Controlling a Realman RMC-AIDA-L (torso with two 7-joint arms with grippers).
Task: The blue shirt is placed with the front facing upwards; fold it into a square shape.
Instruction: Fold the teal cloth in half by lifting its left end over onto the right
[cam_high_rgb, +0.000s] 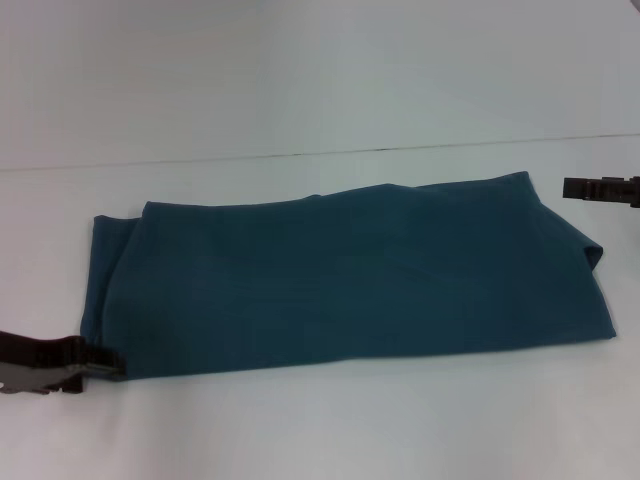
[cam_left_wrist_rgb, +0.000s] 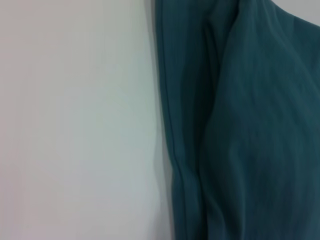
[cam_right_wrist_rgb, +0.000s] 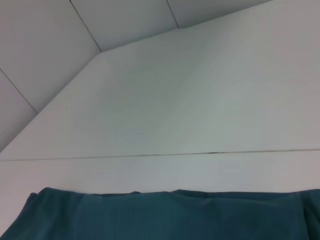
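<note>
On the white table (cam_high_rgb: 300, 430), the blue shirt (cam_high_rgb: 350, 280) lies folded, long axis left-right.

- left gripper (cam_high_rgb: 100, 368) cut off at the head view's lower left edge
- right gripper (cam_high_rgb: 600, 189) cut off at the right edge
- shirt (cam_high_rgb: 350, 275) lettering hidden by folds

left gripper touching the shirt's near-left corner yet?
Touching. In the head view the left gripper tip meets the near-left corner of the blue shirt with no gap; the right gripper hangs clear.
</note>
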